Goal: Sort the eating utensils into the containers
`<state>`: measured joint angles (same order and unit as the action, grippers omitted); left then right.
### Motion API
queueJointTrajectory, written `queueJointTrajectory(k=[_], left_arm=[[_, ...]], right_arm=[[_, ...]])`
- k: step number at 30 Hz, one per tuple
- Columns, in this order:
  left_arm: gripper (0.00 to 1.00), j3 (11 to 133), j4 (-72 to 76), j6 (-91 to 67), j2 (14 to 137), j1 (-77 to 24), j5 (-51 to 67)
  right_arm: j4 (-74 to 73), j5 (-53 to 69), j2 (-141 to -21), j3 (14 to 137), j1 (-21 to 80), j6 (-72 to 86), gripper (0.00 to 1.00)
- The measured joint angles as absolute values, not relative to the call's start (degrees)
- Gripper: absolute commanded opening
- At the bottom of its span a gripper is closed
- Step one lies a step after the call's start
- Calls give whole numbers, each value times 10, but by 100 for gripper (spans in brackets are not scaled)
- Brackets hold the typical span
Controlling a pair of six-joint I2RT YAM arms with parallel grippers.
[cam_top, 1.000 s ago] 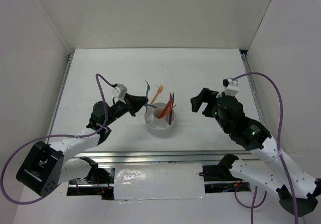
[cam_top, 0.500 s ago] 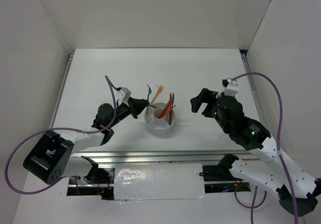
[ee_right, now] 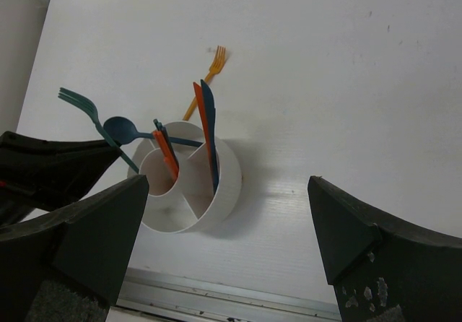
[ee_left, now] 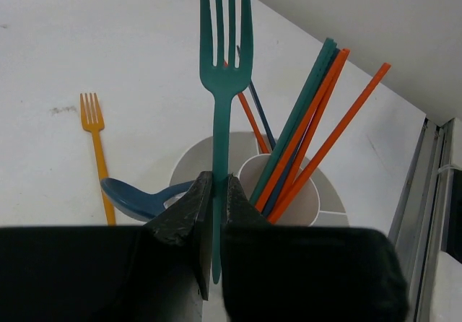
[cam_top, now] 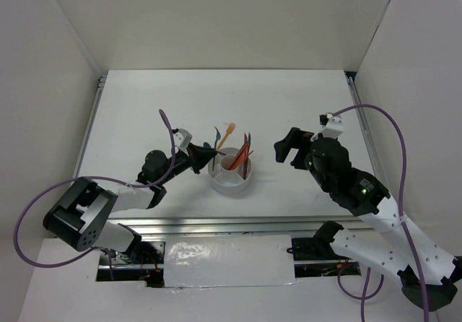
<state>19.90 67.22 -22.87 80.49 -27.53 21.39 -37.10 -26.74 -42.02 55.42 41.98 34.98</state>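
- Pinched shut, the left fingers (ee_left: 184,214) hold the teal fork (ee_left: 220,120) by its handle, tines up, with the fork standing nearly upright between them.
- My right fingers (ee_right: 94,242) are spread wide with nothing between them. They hover off to the right of the holder (cam_top: 231,190), clear of it.
- From above, the left fingers sit right at the holder's left rim. The fork's lower tip is hidden behind them, so I can't tell whether it has entered a compartment.
- Done so far, as I judge it: the orange and teal chopsticks (ee_left: 303,134) stand inside the holder, leaning away from my left arm. I can't make out exactly which compartments they share.
- The blue spoon (ee_left: 133,198) lies low over the rim, bowl outside and handle pointing inward. I can't say whether it is properly seated.
- Left to do: drop the teal fork in, then fetch the orange fork (cam_top: 227,133). It lies flat on the tabletop (cam_top: 289,98) just beyond the holder, handle end near the rim.
- I'd call the job well past halfway.
- In the way: the spoon's bowl juts out just beside the teal fork's line, and the fanned chopsticks crowd the middle.
- The left arm's purple cable (cam_top: 166,123) arches up just behind the fingers.
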Motion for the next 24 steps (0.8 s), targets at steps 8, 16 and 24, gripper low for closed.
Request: queueJointTrajectory(k=[8, 16, 24], left_arm=[[43, 194, 657, -226, 797, -282, 213], [49, 200, 593, -209, 736, -291, 208], [64, 343, 350, -180, 596, -280, 149]], right_arm=[[-373, -267, -420, 554, 420, 349, 100], [-373, -265, -422, 554, 420, 349, 100], [-373, -235, -492, 582, 420, 334, 100]])
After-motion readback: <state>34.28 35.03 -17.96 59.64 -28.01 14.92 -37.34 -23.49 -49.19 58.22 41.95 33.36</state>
